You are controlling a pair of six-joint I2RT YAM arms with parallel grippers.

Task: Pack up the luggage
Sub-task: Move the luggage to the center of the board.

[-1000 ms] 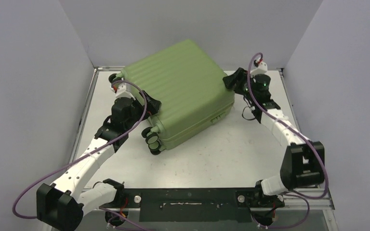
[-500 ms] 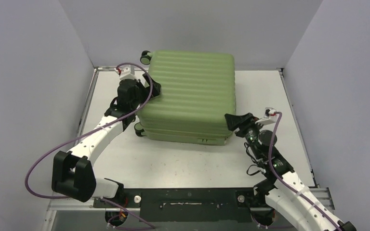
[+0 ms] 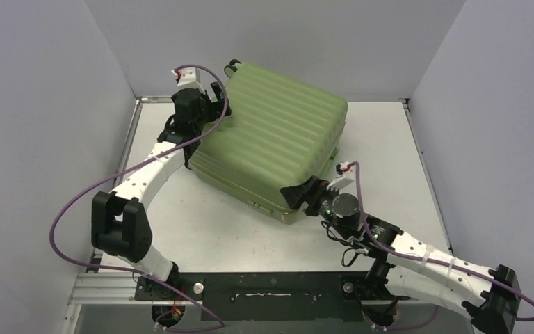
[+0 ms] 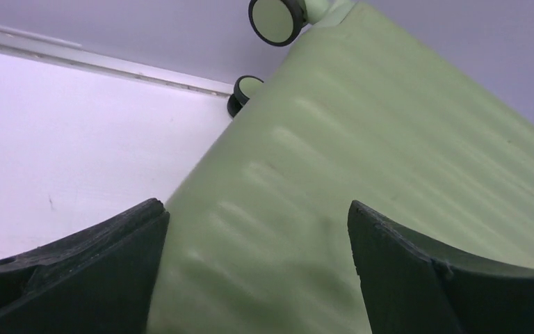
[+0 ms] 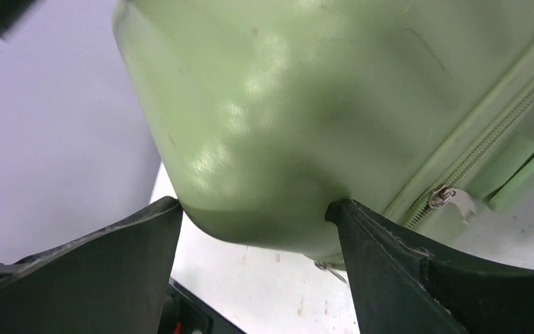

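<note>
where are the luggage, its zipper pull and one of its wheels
luggage (image 3: 278,136), top view, ribbed upper shell
zipper pull (image 5: 452,200), right wrist view, metal tab
wheel (image 4: 276,15), left wrist view, green hub

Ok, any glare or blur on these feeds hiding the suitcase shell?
Right wrist: bright glare patches on the corner of the light-green ribbed hard-shell suitcase, silver zipper pull sharp; left wrist: shell ribs smeared soft, green-hubbed black wheel crisper; top external: even light, nothing hidden.

White table (image 3: 236,236) enclosed by plain grey walls (image 3: 42,90) on 3 sides.
</note>
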